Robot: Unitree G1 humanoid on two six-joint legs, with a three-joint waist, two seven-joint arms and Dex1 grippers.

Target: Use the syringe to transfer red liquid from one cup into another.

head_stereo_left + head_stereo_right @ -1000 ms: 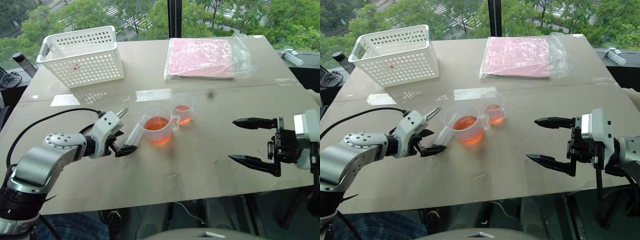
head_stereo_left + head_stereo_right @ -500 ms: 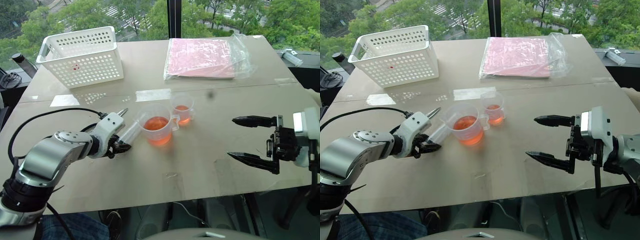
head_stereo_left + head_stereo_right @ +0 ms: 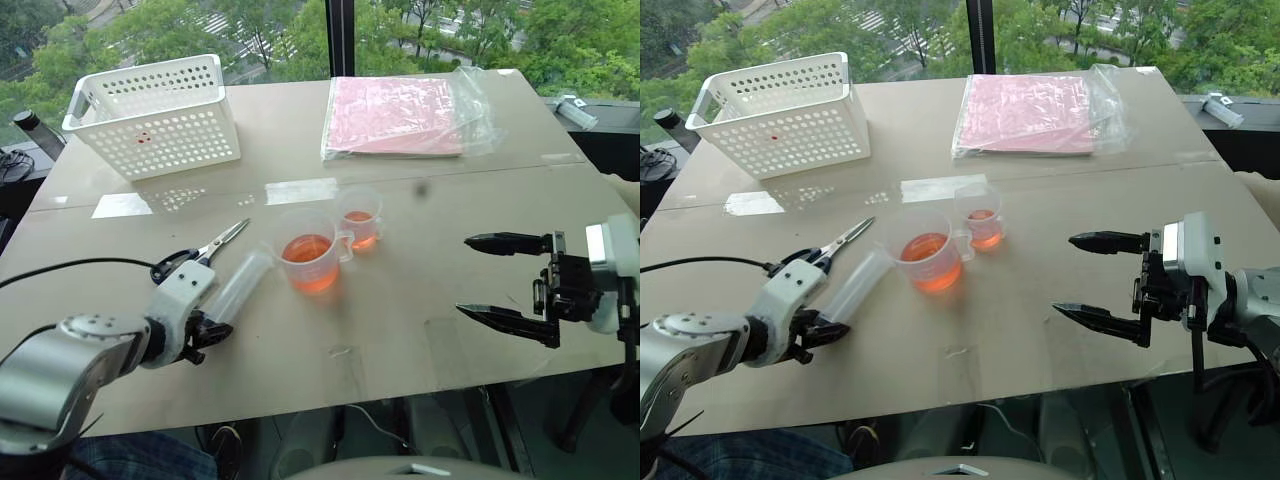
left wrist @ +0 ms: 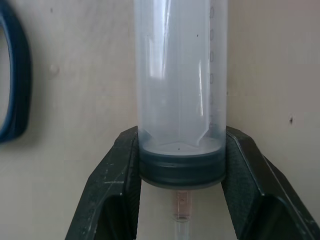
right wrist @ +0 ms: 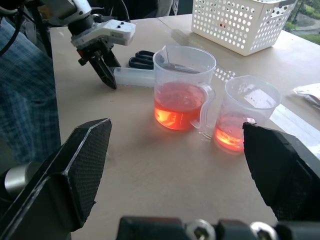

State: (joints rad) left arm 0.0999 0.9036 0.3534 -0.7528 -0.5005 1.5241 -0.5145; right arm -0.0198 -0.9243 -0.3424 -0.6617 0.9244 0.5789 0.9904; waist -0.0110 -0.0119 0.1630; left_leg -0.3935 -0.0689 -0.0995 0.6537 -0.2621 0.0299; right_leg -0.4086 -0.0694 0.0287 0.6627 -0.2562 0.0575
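Note:
My left gripper point(image 3: 205, 335) is shut on the syringe point(image 3: 238, 285), its fingers point(image 4: 112, 200) clamping the barrel at the dark seal by the narrow tip. The clear barrel slants from the gripper toward the larger cup point(image 3: 312, 262), with a gap between them. That cup holds red liquid point(image 3: 314, 250) about halfway up. The smaller cup point(image 3: 360, 225) stands just behind it to the right, with a little red liquid in its bottom. At the right, well away from both cups, my right gripper point(image 3: 465, 276) hangs open and holds nothing.
Black-handled scissors point(image 3: 200, 255) lie just beyond the syringe on the left. A white perforated basket point(image 3: 155, 110) stands at the back left, and a pink pad in a clear bag point(image 3: 400, 112) at the back middle. A black cable point(image 3: 70, 268) runs across the left side of the table.
My left gripper has shut on the syringe and drawn it back toward the near left, away from the larger cup. The scissors now show. The right gripper has kept still.

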